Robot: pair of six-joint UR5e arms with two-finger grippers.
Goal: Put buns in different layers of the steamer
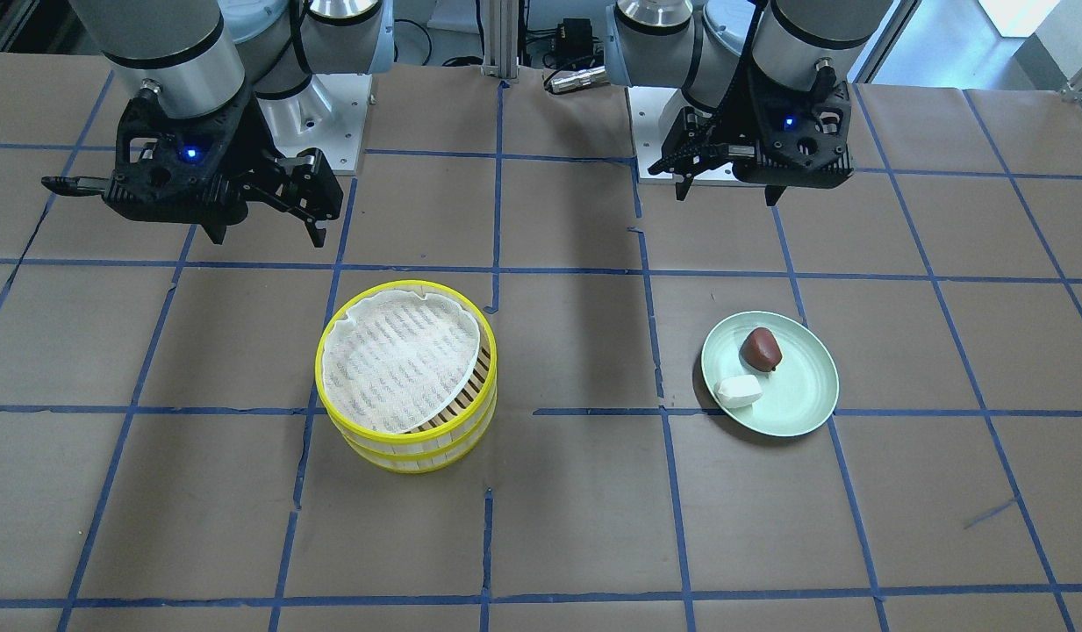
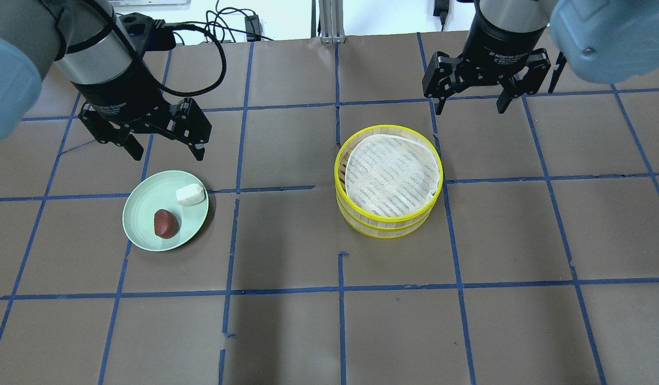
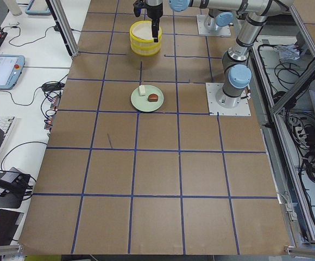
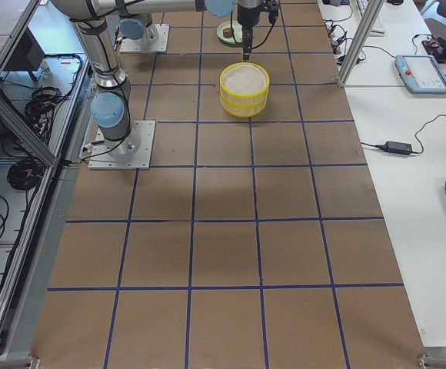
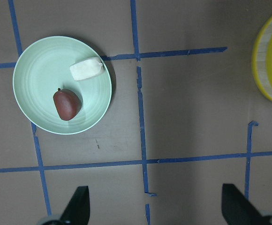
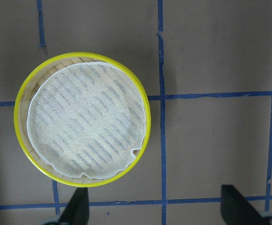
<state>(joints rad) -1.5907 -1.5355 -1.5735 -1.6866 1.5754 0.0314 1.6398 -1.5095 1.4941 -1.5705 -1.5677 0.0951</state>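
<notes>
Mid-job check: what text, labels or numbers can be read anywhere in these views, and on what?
"2F Adaptive Gripper": white print on the black body of the right claw, overhead view.
Similar white print on the left claw: too blurred to read.
Screen of the tablet beside the table: too small to read.
No text on the steamer or the plate.

Bright even overhead light, soft shadows; sharp focus

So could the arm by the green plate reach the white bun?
Probably yes: the left gripper hangs open near the plate, nothing covers the white bun, and the brown bun lies apart from it.
</notes>
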